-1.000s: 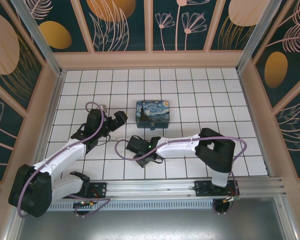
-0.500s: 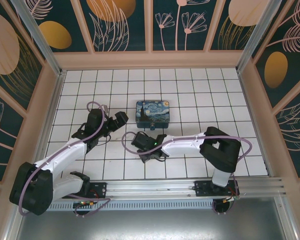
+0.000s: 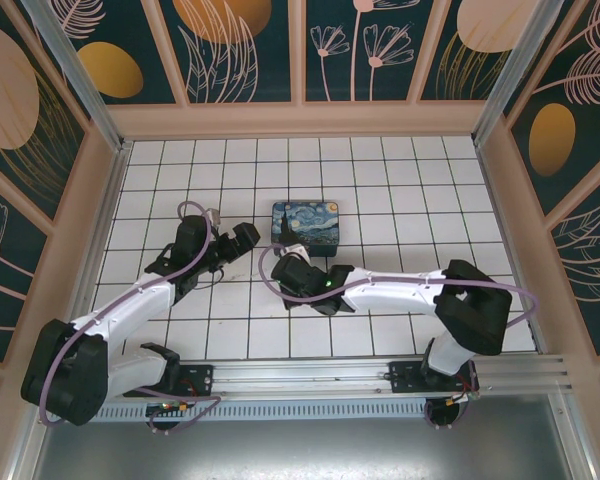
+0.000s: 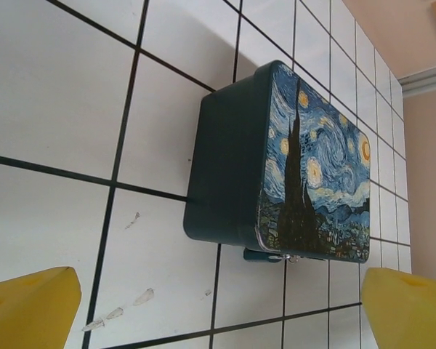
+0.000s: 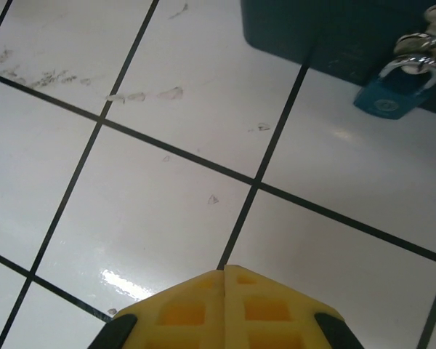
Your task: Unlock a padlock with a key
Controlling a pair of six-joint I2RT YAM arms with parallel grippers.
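The small blue padlock (image 5: 394,93) hangs by its silvery shackle (image 5: 420,51) from the front of the starry-night box (image 3: 306,226). From the left wrist it shows as a teal stub (image 4: 265,254) under the box's lower edge. My right gripper (image 5: 224,273) is shut just above the tiles, and the padlock lies ahead of it to the upper right. From above, this gripper (image 3: 283,262) sits just in front of the box. My left gripper (image 4: 218,320) is open, its yellow fingers (image 4: 29,309) wide apart, facing the box's left side. The key is hidden.
White tiled floor (image 3: 380,200) with dark grout lines, walled by tan and floral panels (image 3: 300,50). Scuff marks dot the tiles near both grippers. An aluminium rail (image 3: 320,375) carries the arm bases at the near edge.
My right arm has stretched out and swung its shut gripper away from the near rows up towards the box's front. The left arm has barely moved.
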